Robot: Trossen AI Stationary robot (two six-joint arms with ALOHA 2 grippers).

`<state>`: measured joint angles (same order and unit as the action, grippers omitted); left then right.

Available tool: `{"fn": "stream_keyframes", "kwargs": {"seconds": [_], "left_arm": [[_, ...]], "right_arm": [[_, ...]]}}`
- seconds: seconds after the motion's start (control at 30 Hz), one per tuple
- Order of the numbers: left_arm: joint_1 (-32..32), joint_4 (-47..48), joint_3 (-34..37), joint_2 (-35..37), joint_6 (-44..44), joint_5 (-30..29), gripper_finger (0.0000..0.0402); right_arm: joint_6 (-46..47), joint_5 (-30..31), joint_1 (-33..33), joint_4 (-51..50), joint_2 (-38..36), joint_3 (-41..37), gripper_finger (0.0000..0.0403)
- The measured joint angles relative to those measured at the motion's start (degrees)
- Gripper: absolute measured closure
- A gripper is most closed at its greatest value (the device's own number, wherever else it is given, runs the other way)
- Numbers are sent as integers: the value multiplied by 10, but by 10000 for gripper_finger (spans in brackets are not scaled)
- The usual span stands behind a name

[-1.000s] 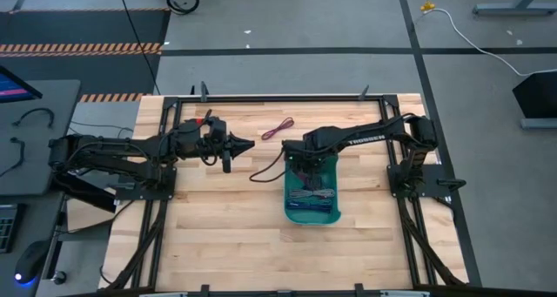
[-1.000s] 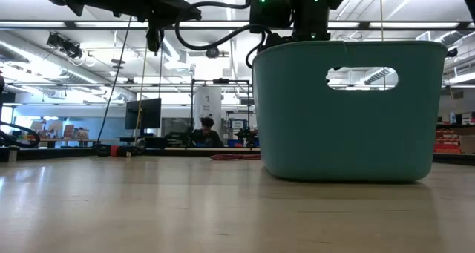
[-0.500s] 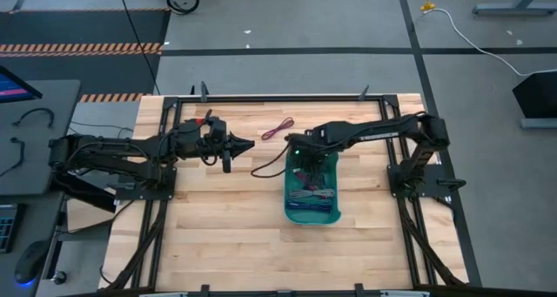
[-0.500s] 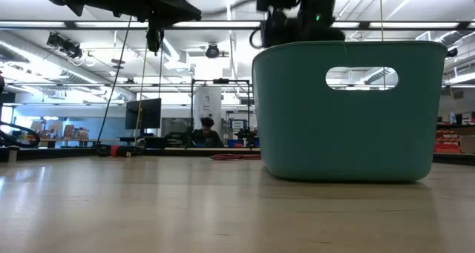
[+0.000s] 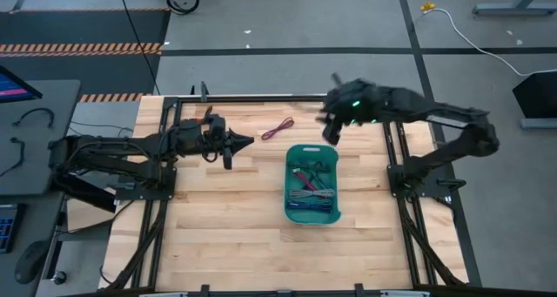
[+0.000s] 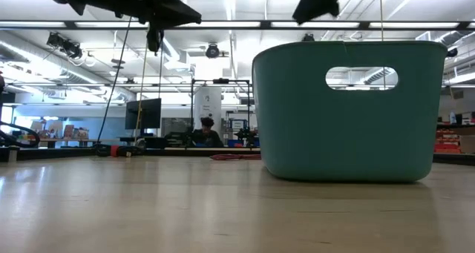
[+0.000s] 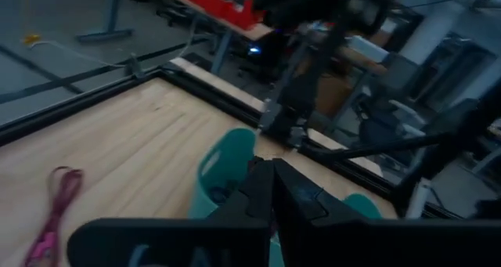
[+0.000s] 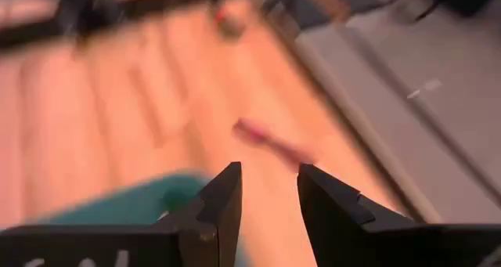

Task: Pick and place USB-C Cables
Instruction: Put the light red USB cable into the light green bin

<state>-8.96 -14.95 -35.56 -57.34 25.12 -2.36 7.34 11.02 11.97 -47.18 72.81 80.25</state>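
Left gripper [image 5: 246, 142]: I see it hanging over the wooden table [image 5: 218, 236], left of centre, its fingers pressed together to a point with nothing between them.
Loose cable: a thin magenta coiled cable bundle [image 5: 278, 129] lies on bare wood near the table's far edge, between my two grippers, touching neither; the left wrist view shows it too [image 7: 53, 212].
Bin: the teal plastic bin with handle slots [image 5: 311, 212] stands right of centre, well clear of every table edge, with open wood all around it.
Bin contents: several coiled cable bundles [image 5: 310, 187], grey, red and others, lie inside.
Right gripper [image 5: 329, 127]: I have it raised above the table's far edge, beyond the bin; its fingers [image 8: 221, 200] stand a little apart and empty.
Near half: open wood.
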Motion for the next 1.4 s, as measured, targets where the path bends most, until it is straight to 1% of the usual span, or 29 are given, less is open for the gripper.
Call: {"fn": "stream_keyframes", "kwargs": {"seconds": [0.07,0.2,0.33,0.43,0.57,0.7,0.8,0.9,0.97,1.03,1.17,1.27,1.4], "left_arm": [[-19,41,-21,-1,0,0,393],[-70,164,-88,-33,-3,-1,397],[-116,250,-157,-101,-35,2,384],[-142,287,-200,-164,-49,19,369],[-175,324,-242,-250,-37,58,351],[-204,329,-272,-328,-18,89,323],[-216,328,-293,-385,-22,112,290],[-216,305,-302,-428,-71,116,251],[-213,278,-302,-449,-112,117,227],[-208,256,-302,-463,-134,110,205],[-200,223,-302,-483,-137,70,176],[-193,224,-302,-496,-131,34,167],[-190,232,-300,-512,-107,30,169]], "right_arm": [[0,20,17,23,-28,0,273],[-3,27,50,55,-69,0,273],[-30,23,72,57,-93,-7,273],[-27,0,84,65,-113,-45,273],[23,-33,89,109,-139,-125,273],[93,-66,86,185,-162,-203,273],[137,-72,81,241,-178,-246,273],[157,-72,79,279,-191,-267,273],[161,-71,80,286,-196,-270,273],[161,-70,80,283,-202,-270,273],[161,-64,80,283,-214,-270,273],[161,-61,81,282,-219,-270,273],[161,-61,81,278,-220,-270,273]]}}
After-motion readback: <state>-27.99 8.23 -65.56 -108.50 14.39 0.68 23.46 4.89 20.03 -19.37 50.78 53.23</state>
